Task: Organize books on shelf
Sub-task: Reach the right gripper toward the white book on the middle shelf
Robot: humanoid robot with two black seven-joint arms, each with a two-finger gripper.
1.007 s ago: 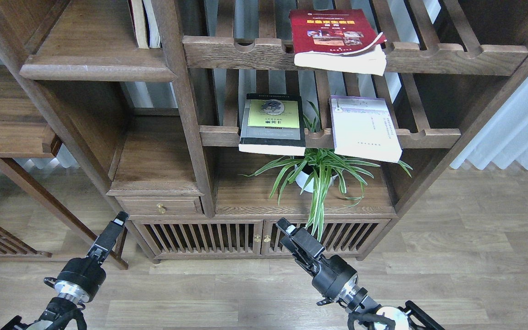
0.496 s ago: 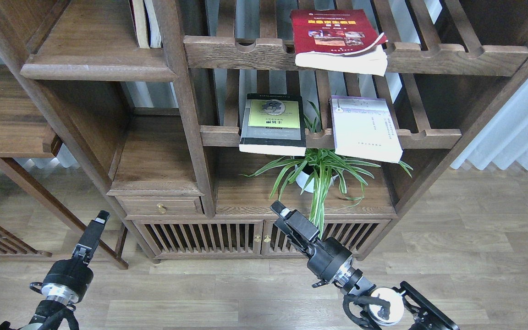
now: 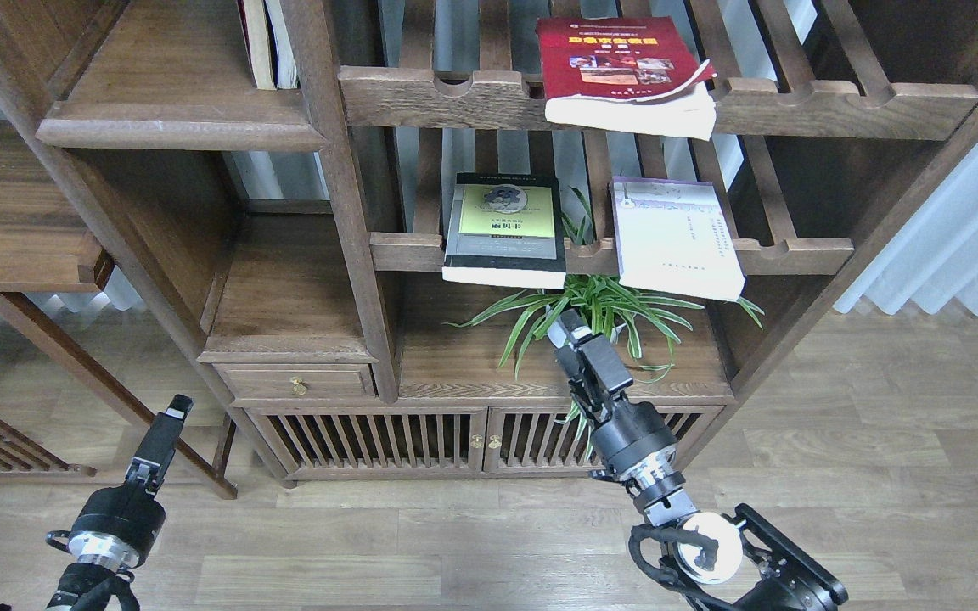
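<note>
The right gripper (image 3: 570, 327), fingers open, reaches among the plant (image 3: 591, 318) leaves below the black book (image 3: 506, 229), while the left gripper (image 3: 173, 407) hangs low, its fingers' state unclear.

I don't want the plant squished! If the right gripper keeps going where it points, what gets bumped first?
Probably the spider plant: the right gripper already overlaps its leaves. Depth is unclear; the black book lies beyond.

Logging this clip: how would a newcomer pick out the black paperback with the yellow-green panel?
Find the large dark-brown wooden bookcase, then its lower slatted rack above the potted spider plant. The black paperback with the yellow-green panel lies flat at the rack's left end; its neighbour, the white paperback with a lavender edge, is pale.
</note>
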